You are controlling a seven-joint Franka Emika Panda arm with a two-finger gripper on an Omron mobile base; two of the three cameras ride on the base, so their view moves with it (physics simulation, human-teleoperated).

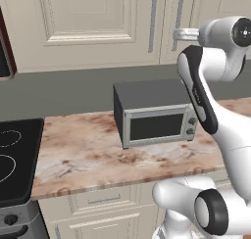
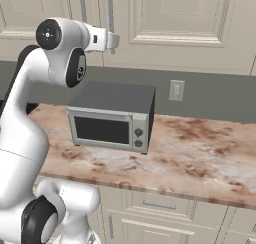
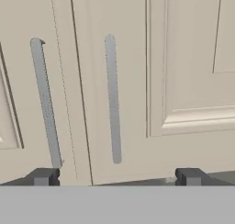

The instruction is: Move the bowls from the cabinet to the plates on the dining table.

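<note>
Right now I am holding my pincer spread wide and empty, its tips still short of the right-hand bar handle of the cabinet, with the left-hand handle just beside it across the door seam. Since the doors are standing closed, the bowls are presumably sitting hidden behind them, so I am treating that slim, stiff, probably slick metal bar as the first thing to grasp, taking it near its middle. Below me the toaster oven is sitting on the marble counter, well clear of the doors.
</note>
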